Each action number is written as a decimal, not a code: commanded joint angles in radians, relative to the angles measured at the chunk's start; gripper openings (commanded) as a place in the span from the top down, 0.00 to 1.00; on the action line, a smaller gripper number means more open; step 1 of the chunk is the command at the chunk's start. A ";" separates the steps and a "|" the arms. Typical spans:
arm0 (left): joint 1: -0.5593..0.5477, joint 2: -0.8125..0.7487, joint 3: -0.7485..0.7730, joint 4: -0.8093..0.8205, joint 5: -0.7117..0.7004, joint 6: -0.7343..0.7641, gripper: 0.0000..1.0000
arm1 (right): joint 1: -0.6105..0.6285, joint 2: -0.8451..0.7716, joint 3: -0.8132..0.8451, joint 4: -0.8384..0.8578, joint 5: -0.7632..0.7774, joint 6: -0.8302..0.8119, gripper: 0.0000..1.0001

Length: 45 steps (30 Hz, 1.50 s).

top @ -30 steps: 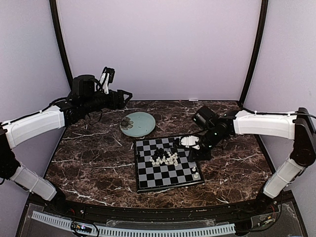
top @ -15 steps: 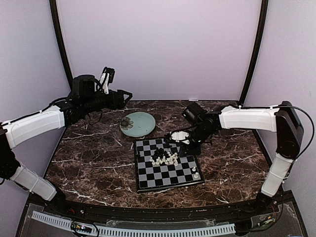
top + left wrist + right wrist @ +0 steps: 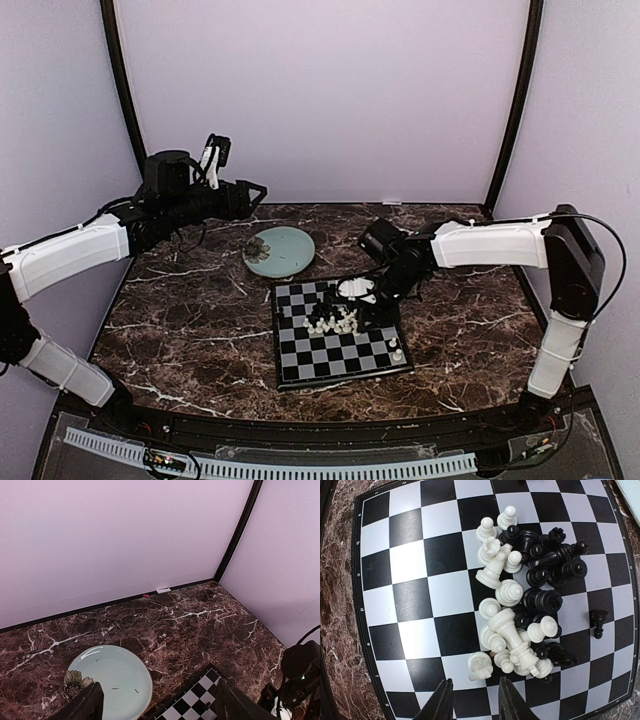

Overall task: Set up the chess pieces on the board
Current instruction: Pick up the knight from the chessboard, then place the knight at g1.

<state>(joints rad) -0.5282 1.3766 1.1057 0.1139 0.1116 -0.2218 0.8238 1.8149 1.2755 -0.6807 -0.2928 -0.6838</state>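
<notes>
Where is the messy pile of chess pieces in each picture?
Top view: the pile of chess pieces lies just below the picture's middle, on the far half of the board.
Left wrist view: not in it; only a board corner shows at the bottom edge.
Right wrist view: the pile fills the middle.
Shared landmark: the board, seen in all three.

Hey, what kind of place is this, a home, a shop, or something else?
Probably a robot test booth: plain lilac walls and black posts close in a marble-patterned table, a left arm and a right arm are mounted at its near edge, and a small chessboard heaped with pieces lies on it.
</notes>
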 commanded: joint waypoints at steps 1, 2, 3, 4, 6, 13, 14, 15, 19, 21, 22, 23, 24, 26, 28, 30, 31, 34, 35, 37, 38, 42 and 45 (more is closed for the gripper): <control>-0.001 -0.044 -0.003 0.004 -0.006 0.001 0.21 | 0.017 0.023 0.034 0.000 -0.009 0.005 0.67; -0.001 -0.045 -0.003 0.004 -0.005 0.001 0.21 | 0.018 0.027 0.036 -0.002 -0.006 0.007 0.67; -0.001 -0.046 -0.002 0.004 -0.004 0.001 0.21 | 0.018 0.032 0.038 -0.004 -0.005 0.008 0.67; -0.001 -0.046 -0.003 0.004 -0.005 0.001 0.21 | 0.019 0.036 0.039 -0.004 -0.005 0.010 0.67; -0.001 -0.048 -0.003 0.004 -0.006 0.001 0.21 | 0.021 0.041 0.041 -0.002 -0.002 0.014 0.68; -0.001 -0.050 -0.002 0.004 -0.006 0.002 0.21 | 0.025 0.056 0.051 0.004 0.011 0.027 0.80; -0.001 -0.050 -0.002 0.004 -0.006 0.002 0.21 | 0.025 0.055 0.052 0.003 0.012 0.028 0.82; -0.001 -0.050 -0.002 0.004 -0.007 0.002 0.21 | 0.025 0.055 0.053 0.002 0.011 0.030 0.84; -0.001 -0.050 -0.002 0.004 -0.007 0.004 0.21 | 0.024 0.054 0.049 -0.003 0.014 0.029 0.90; -0.001 -0.049 -0.003 0.004 -0.005 0.004 0.21 | 0.024 0.049 0.046 -0.005 0.012 0.029 0.92; -0.001 -0.049 -0.003 0.004 -0.006 0.004 0.21 | 0.024 0.043 0.045 -0.009 0.010 0.028 0.94; -0.001 -0.049 -0.003 0.003 -0.006 0.004 0.21 | 0.024 0.036 0.045 -0.014 0.009 0.029 0.95; -0.001 -0.049 -0.003 0.004 -0.005 0.004 0.21 | 0.027 0.026 0.045 -0.019 0.007 0.029 0.95; -0.001 -0.047 -0.002 0.003 -0.006 0.004 0.21 | 0.026 0.002 0.043 -0.029 0.001 0.030 0.95; -0.001 -0.044 -0.003 0.003 -0.006 0.004 0.21 | 0.026 -0.029 0.033 -0.041 -0.002 0.030 0.96; -0.001 -0.043 -0.003 0.003 -0.005 0.005 0.21 | 0.026 -0.060 0.017 -0.054 -0.007 0.027 0.96; -0.001 -0.043 -0.003 0.003 -0.006 0.005 0.21 | 0.026 -0.077 0.006 -0.060 -0.011 0.025 0.97; -0.001 -0.039 -0.002 0.003 -0.006 0.006 0.21 | 0.027 -0.122 -0.044 -0.071 -0.019 0.024 0.97; -0.001 -0.038 -0.002 0.003 -0.007 0.006 0.21 | 0.027 -0.136 -0.061 -0.076 -0.023 0.021 0.97; -0.001 -0.036 -0.002 0.003 -0.007 0.006 0.21 | 0.028 -0.165 -0.091 -0.092 -0.031 0.013 0.97; -0.001 -0.034 -0.002 0.003 -0.006 0.006 0.21 | 0.028 -0.176 -0.107 -0.098 -0.037 0.009 0.97; 0.000 -0.030 -0.002 0.003 -0.007 0.005 0.21 | 0.031 -0.218 -0.160 -0.119 -0.071 -0.007 0.97; -0.001 -0.027 -0.002 0.002 -0.008 0.006 0.21 | 0.036 -0.239 -0.183 -0.127 -0.094 -0.020 0.96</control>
<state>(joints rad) -0.5282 1.3701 1.1057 0.1139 0.1108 -0.2214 0.8448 1.6188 1.1221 -0.7784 -0.3332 -0.6792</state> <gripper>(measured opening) 0.793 0.038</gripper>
